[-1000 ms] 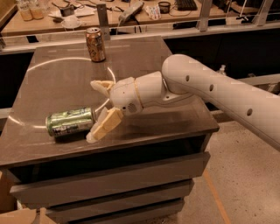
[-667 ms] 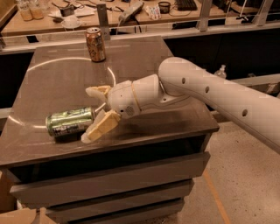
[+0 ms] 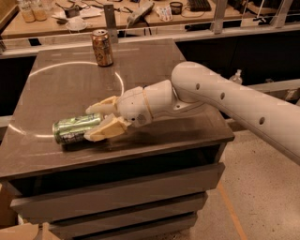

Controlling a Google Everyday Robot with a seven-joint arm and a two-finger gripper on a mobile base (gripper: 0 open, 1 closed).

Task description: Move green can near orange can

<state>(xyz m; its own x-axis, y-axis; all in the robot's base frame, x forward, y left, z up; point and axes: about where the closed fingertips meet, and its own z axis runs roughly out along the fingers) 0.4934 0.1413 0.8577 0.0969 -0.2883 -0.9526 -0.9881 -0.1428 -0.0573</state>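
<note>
The green can (image 3: 70, 130) lies on its side near the front left of the dark table (image 3: 154, 61). My gripper (image 3: 90, 123) has come in from the right and is open, with one finger (image 3: 101, 108) just above the can's right end and the other finger (image 3: 104, 131) at its lower side. I cannot tell whether the fingers touch the can. The orange can (image 3: 102, 47) stands upright at the table's far edge, well behind the green can.
The table top carries a pale ring-shaped light reflection (image 3: 56, 70). Below its front edge are drawers (image 3: 117, 192). Behind the table runs a cluttered workbench (image 3: 154, 11) with a metal rail. A bottle (image 3: 236, 76) stands to the right.
My gripper has moved left along the table, and its fingers now straddle the green can's right end. The green can has shifted slightly right, and the orange can has not moved.
</note>
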